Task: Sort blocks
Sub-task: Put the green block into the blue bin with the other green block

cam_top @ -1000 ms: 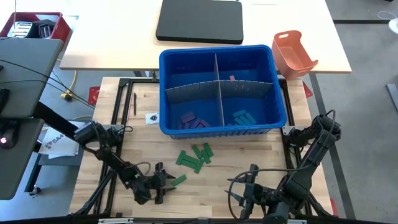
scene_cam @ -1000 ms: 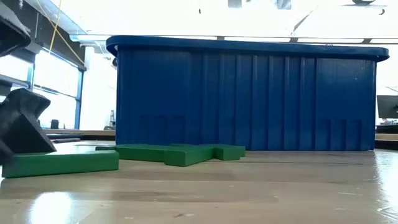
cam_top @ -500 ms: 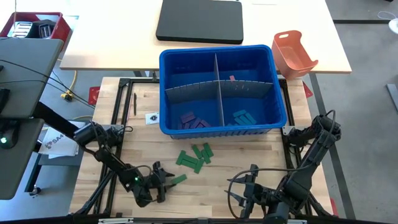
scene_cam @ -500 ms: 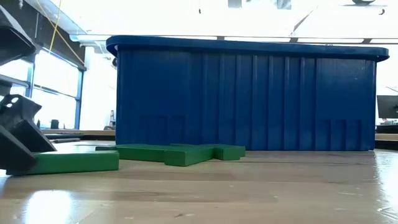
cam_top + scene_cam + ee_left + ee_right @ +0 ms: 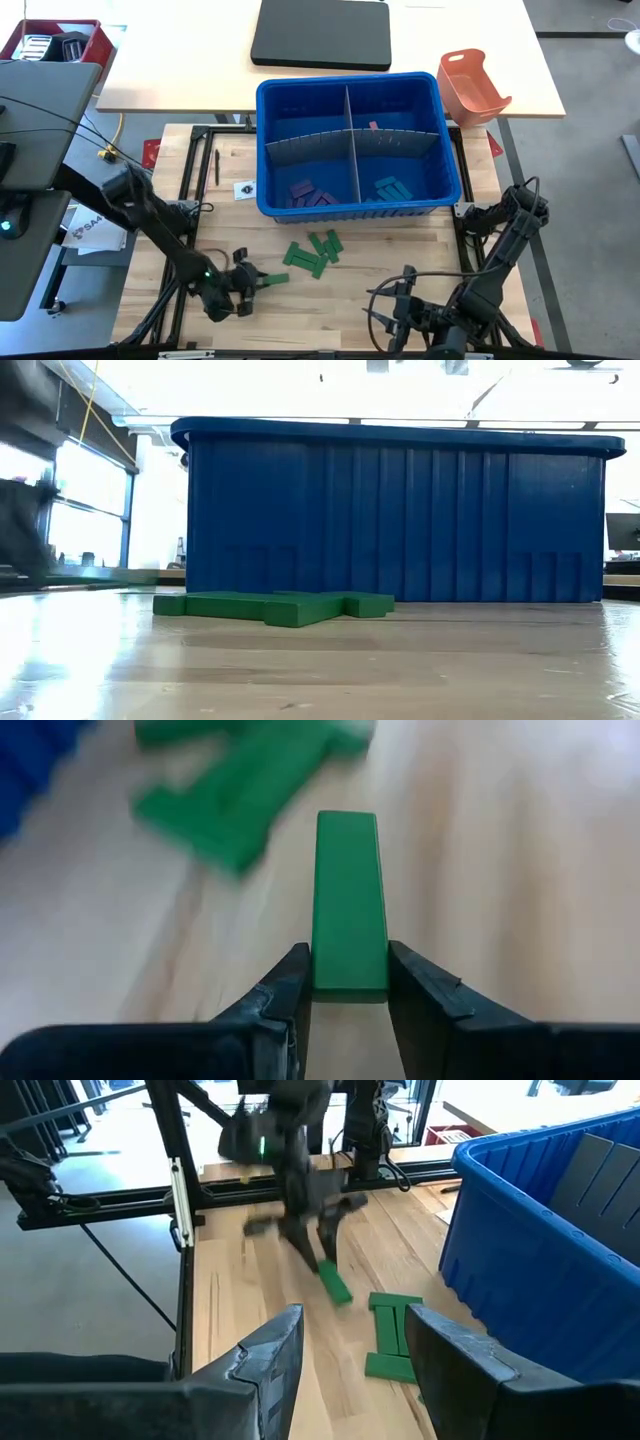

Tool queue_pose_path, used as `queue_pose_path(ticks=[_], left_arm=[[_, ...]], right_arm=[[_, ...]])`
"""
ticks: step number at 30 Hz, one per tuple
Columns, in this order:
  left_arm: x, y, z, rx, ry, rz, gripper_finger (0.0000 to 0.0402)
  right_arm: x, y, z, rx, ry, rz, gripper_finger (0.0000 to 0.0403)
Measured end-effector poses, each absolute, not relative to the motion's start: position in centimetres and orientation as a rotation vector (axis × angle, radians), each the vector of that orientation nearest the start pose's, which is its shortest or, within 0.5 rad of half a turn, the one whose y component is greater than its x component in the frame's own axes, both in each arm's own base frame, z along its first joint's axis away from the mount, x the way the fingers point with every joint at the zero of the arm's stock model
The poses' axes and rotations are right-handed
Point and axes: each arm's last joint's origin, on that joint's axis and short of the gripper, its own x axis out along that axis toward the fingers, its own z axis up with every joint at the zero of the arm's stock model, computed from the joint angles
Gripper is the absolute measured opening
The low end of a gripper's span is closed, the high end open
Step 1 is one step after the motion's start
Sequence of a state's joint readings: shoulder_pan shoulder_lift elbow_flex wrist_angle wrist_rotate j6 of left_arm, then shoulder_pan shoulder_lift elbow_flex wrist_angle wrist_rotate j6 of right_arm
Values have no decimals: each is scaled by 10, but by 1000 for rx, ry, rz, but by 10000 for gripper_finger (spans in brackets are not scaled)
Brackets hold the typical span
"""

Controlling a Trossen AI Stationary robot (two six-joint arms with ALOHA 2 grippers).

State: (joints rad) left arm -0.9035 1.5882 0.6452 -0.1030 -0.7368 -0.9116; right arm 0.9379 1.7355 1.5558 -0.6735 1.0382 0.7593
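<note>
- No text, brand, number or sign could be read in any view.
- A small white tag (image 5: 244, 189) on the table (image 5: 340, 300) beside the blue bin (image 5: 270, 95) bore a dark mark too small to read.

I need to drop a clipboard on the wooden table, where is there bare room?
Bare wood lies between the green blocks and the right tool, and left of the blue bin. It is crowded around the blocks, where the left tool grips one.
</note>
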Motion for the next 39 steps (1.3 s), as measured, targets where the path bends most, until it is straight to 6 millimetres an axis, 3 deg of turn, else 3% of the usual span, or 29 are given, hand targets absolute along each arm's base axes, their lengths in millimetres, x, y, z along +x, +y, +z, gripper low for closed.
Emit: queue_pose_path(ticks=[6, 9, 12, 15, 19, 22, 27, 33, 39], left_arm=[[194, -196, 228, -53, 499, 68, 91], [212, -174, 286, 27, 449, 119, 91], [230, -133, 338, 87, 469, 177, 91], [245, -73, 384, 85, 486, 259, 91], [258, 18, 420, 31, 483, 384, 91], [264, 83, 426, -27, 499, 438, 91], [284, 162, 393, -79, 691, 495, 91], [298, 231, 357, -174, 866, 599, 91], [311, 266, 325, -299, 952, 661, 91]], right_arm=[[238, 283, 317, 15, 392, -255, 171], [238, 283, 317, -8, 393, -252, 171], [238, 283, 317, -32, 396, -248, 171], [238, 283, 317, -52, 398, -245, 171], [237, 282, 316, -70, 405, -246, 171], [238, 282, 316, -78, 410, -250, 171], [238, 281, 316, -79, 405, -257, 171], [238, 280, 317, -87, 386, -280, 171], [236, 277, 315, -131, 376, -322, 171]])
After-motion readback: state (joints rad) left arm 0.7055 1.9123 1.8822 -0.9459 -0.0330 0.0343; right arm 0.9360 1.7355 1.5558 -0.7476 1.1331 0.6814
